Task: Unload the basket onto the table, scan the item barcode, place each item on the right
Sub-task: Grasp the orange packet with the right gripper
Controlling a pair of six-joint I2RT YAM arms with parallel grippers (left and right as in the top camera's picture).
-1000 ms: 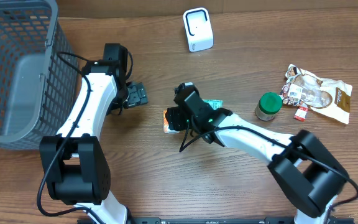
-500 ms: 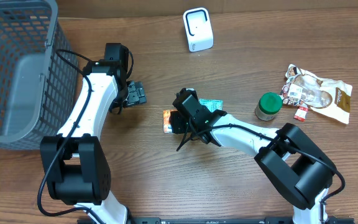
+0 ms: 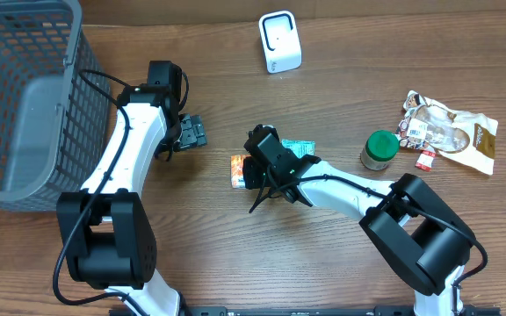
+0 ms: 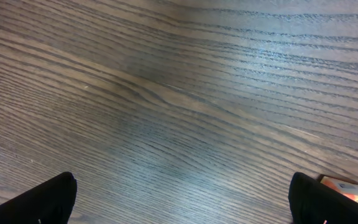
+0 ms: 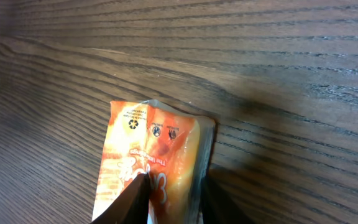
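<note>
fig.: right gripper (image 5: 173, 198) on the orange packet (image 5: 151, 146), which lies flat on the table (image 3: 235, 254), on the robot's side of the scanner (image 3: 279, 41) and slightly to its left, well apart from it. jaws stand narrow, one finger over the printed face, the other at the packet's edge; whether they truly clamp it you cannot tell. left gripper (image 3: 191, 133), further left of the scanner, jaws wide apart, holds nothing. risks for you to watch: (a) the bite takes only one end of a soft, slick pouch, so it may slip out or fold on the lift; (b) if the fingertips ride low on the wood, the pinch may just skid the packet sideways; (c) no barcode shows on the upper face, so you may present the wrong side to the scanner & get no read; (d) the teal packet (image 3: 302, 147), just beside the right gripper on its scanner side, could be dragged along w/ the lift.
</note>
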